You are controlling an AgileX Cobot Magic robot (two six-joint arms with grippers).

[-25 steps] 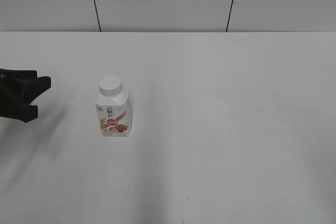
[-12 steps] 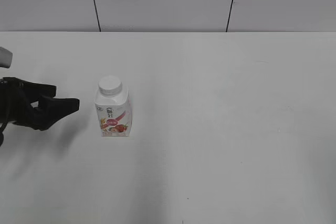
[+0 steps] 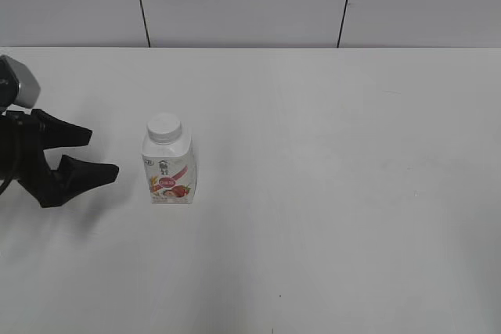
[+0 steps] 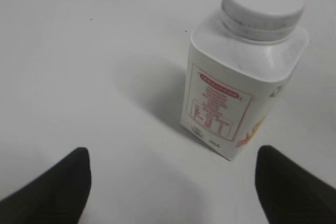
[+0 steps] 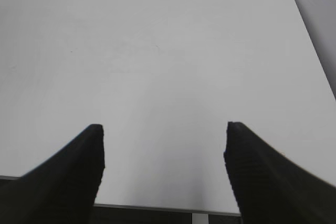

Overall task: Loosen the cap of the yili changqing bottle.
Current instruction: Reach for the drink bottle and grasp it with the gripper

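Bottle: the yili changqing bottle (image 3: 169, 166) stands upright on the white table (image 3: 337, 162), left of the middle; a squat white plastic body with rounded shoulders and squared sides.
Cap: the cap (image 3: 164, 127) is a flat-topped white disc seated on the wide neck; the left wrist view shows fine ridges around its rim (image 4: 263, 2).
Label: pink and red strawberry print with a dark logo faces the exterior camera; the left wrist view shows a side panel of small red text in a box.
Left gripper: the left gripper (image 3: 98, 152) is matte black with wedge-shaped fingers spread wide, near the bottle's left side and not touching it.
Right gripper: the right gripper (image 5: 164, 169) appears only in its own wrist view; dark textured fingers set wide apart over bare table near its front edge.
Table: smooth, matte, with faint scuffs.
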